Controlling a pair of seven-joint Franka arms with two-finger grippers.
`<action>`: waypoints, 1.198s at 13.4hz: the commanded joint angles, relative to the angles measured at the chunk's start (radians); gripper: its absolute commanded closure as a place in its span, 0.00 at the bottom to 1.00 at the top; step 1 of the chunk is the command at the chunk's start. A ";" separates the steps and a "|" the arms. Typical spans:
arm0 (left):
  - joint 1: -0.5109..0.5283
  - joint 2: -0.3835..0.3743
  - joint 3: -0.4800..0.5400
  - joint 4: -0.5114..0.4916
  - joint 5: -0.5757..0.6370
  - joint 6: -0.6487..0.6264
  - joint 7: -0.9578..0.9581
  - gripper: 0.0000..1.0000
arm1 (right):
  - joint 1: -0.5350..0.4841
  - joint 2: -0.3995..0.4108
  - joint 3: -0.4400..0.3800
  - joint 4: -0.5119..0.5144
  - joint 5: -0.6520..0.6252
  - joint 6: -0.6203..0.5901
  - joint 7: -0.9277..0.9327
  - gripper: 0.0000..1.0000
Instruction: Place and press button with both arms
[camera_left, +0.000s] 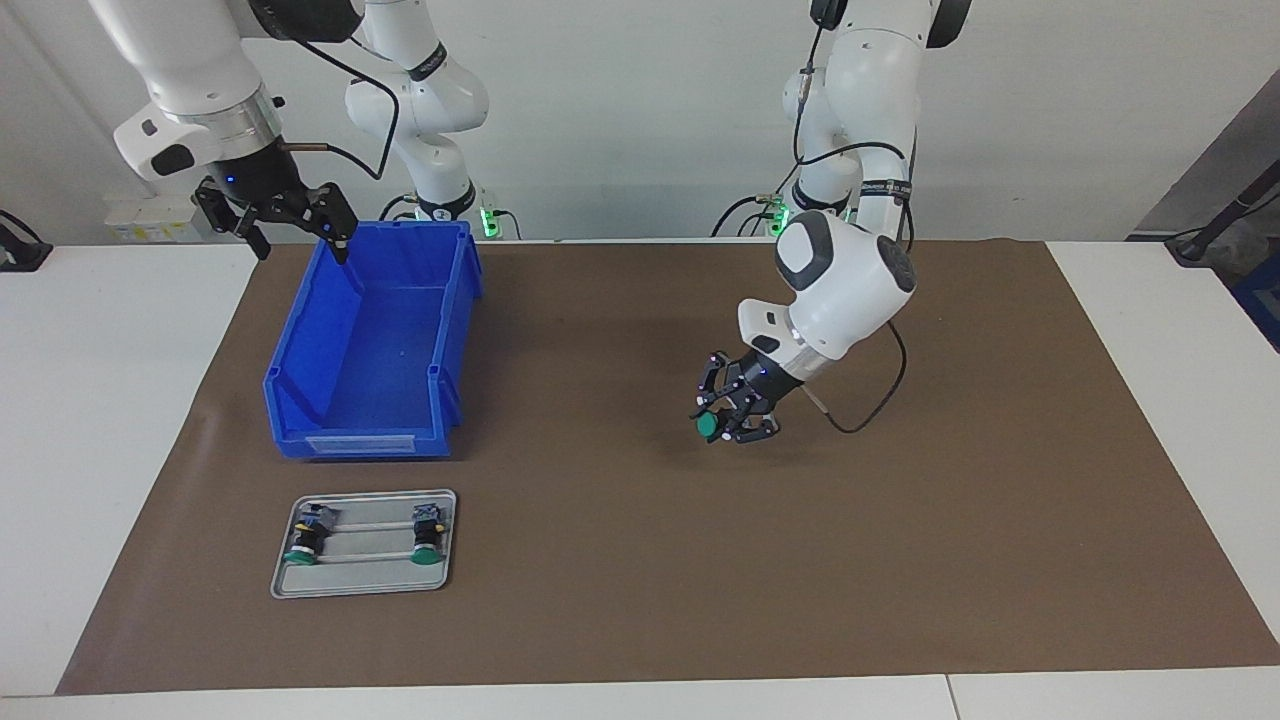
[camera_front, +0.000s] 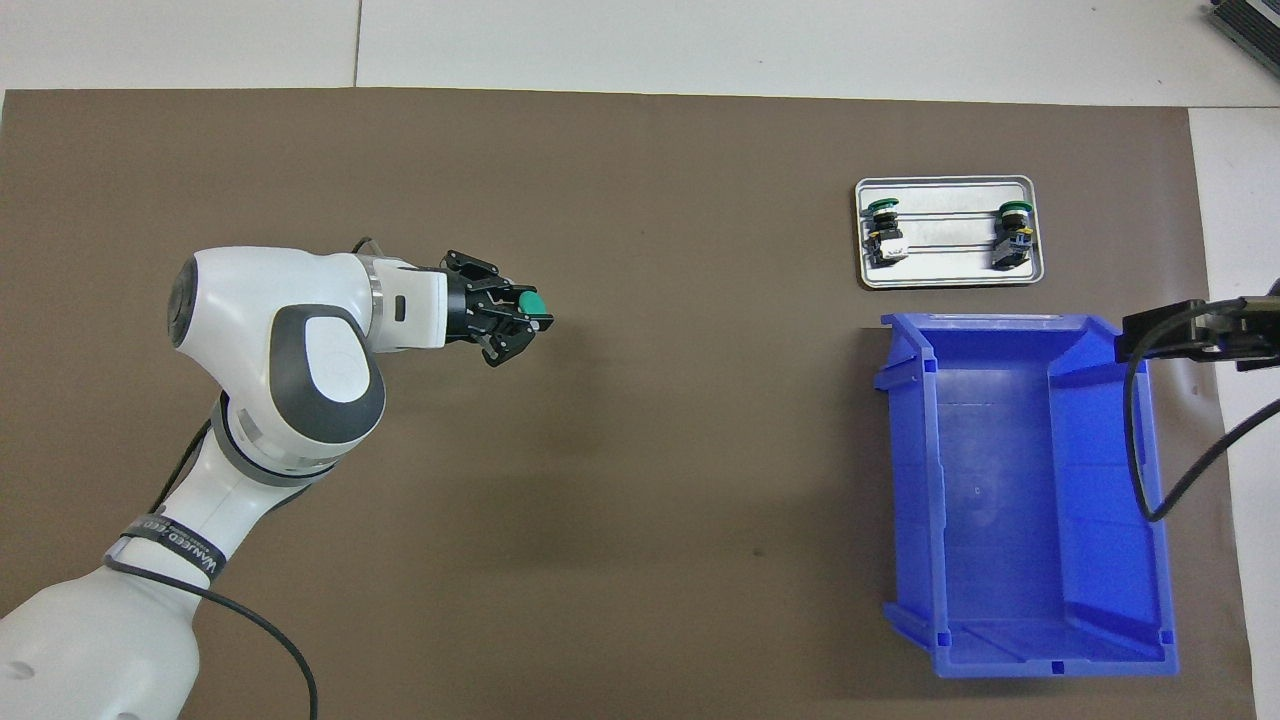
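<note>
Covering the white table (camera_left: 120, 420), brown mat (camera_left: 640, 600), left claw (camera_left: 735, 415) gripping button (camera_left: 708, 425), right claw (camera_left: 290, 215) spread wide.

The bench (camera_left: 120, 420) shows a smooth white top at the frame edges; over its middle lies a matt brown mat (camera_left: 640, 560), paper-like or thin felt, with faint creases; the bin (camera_left: 372, 345) at the upper left of the facing view looks like moulded blue plastic with a mild sheen; the tray (camera_left: 364, 585) below it looks like brushed grey metal, dully reflective; the button (camera_left: 708, 425) at centre has a smooth green plastic-looking cap; the left pincer (camera_left: 728, 420) holding it is matt black; the arms (camera_left: 840, 290) wear glossy white shells, dark grey covers and polished silver rings.
</note>
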 joint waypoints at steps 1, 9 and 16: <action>0.097 -0.071 -0.007 -0.069 -0.050 -0.118 0.125 0.85 | -0.003 -0.020 0.005 -0.017 0.002 -0.006 0.000 0.00; 0.367 -0.160 -0.006 -0.201 -0.110 -0.362 0.378 1.00 | -0.003 -0.020 0.003 -0.017 0.002 -0.006 0.000 0.00; 0.438 -0.180 -0.007 -0.275 -0.167 -0.428 0.482 1.00 | -0.003 -0.020 0.005 -0.017 0.002 -0.006 0.000 0.00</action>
